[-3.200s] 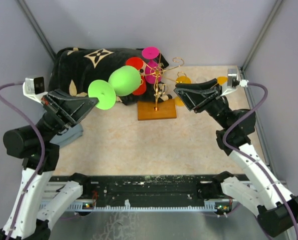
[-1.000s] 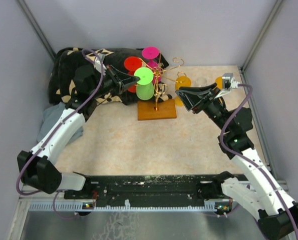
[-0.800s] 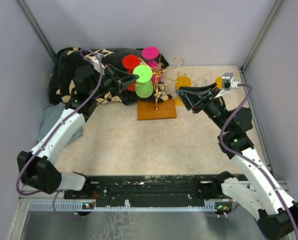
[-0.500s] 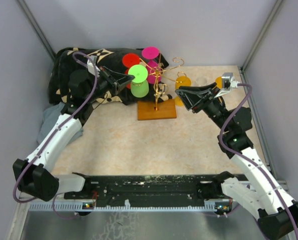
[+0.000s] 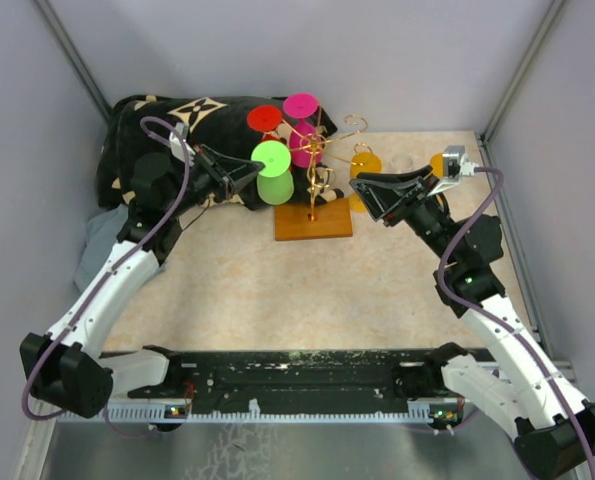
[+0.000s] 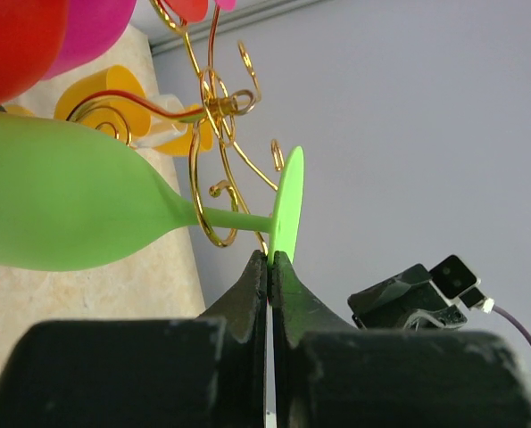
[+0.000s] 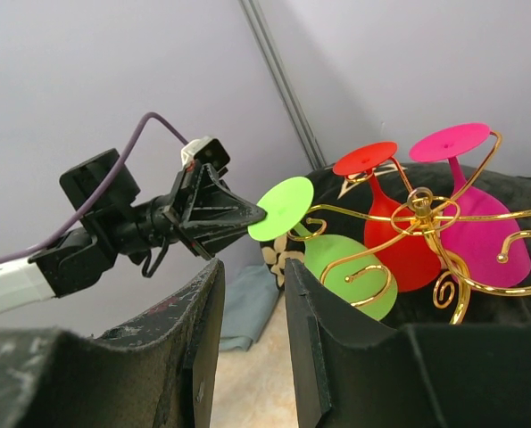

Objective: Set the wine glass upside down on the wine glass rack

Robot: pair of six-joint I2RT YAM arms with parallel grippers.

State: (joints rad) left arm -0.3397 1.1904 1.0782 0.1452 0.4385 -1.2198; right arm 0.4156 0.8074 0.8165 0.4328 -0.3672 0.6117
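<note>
The green wine glass hangs inverted and tilted at the left flank of the wine glass rack, foot uppermost, bowl below and clear of the table. The left gripper is pinched tight on the rim of the glass's foot disc; the left wrist view shows both fingers pressed flat against that thin edge. From overhead the bowl sits just beside the rack's gold post, above the left end of the wooden base. The right wrist view adds that one gold spiral arm crosses in front of the green bowl. Whether the stem sits within a curl cannot be told from any view. Close behind hang a red glass and a magenta glass, both foot up, leaving little room on that side. Orange glasses lie to the right of the rack. The right gripper hovers just right of the base, jaws moderately apart with nothing between them. A black blanket with cream flower and diamond motifs fills the far left corner, a grey cloth at its near edge. Open table surface lies in front of the rack; the back wall closes in behind it.
</note>
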